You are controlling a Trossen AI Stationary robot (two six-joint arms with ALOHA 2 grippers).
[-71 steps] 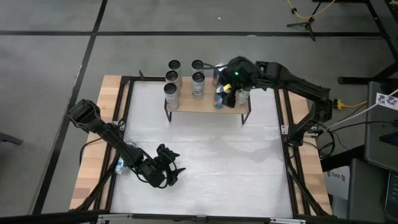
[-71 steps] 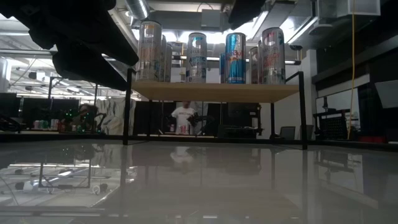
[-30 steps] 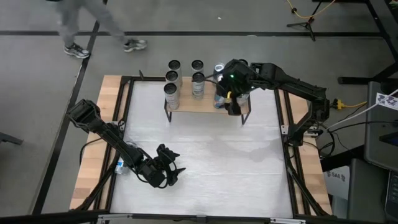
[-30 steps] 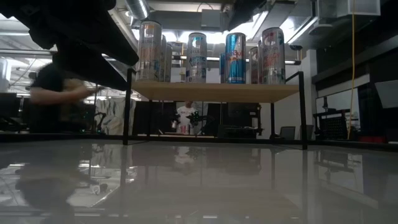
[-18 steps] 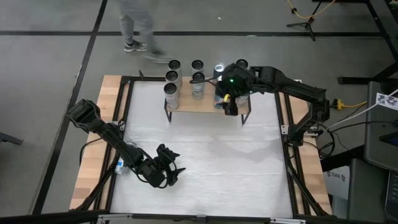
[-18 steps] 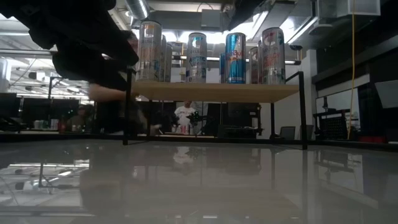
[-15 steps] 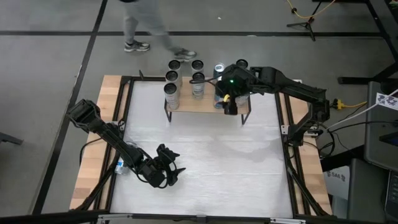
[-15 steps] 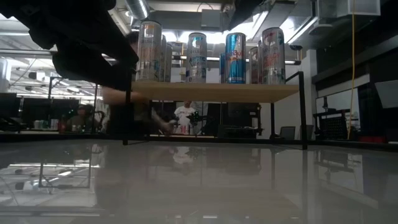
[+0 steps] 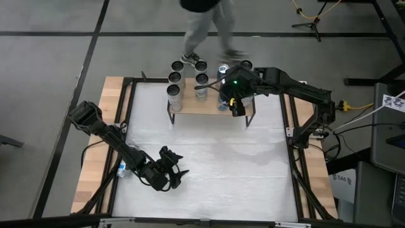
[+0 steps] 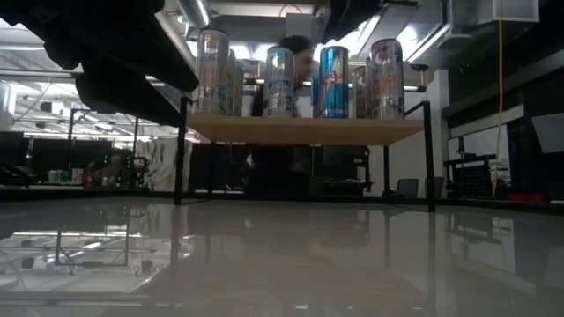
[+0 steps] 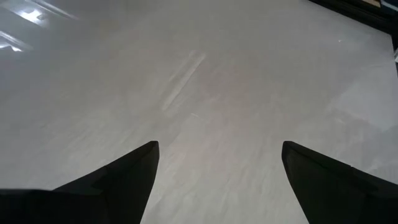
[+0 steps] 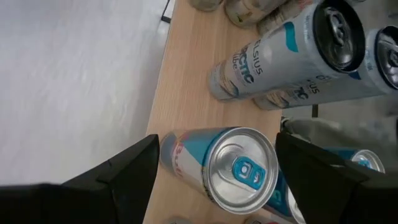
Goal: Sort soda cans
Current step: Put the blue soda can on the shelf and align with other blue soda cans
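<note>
We see R gripper [image 9: 235, 106] open above blue can [image 12: 239, 168] on shelf [image 9: 209, 105] at 12 o'clock; L gripper [image 9: 172, 175] open, idle at 7.

Soda cans [image 12: 292, 46] silver with blue lettering and dark tops; nearest can [image 12: 233, 168] blue-and-silver with red marks, blue tab — standing on a pale wood shelf [image 12: 186, 81]. Table [image 9: 209, 164] white, glossy; arms and black frame dark.

A white worktop [image 9: 209, 164] with wooden edges carries a small wooden shelf [image 9: 209, 107] on black legs at its far side. A person [image 9: 205, 19] walks past behind it.
</note>
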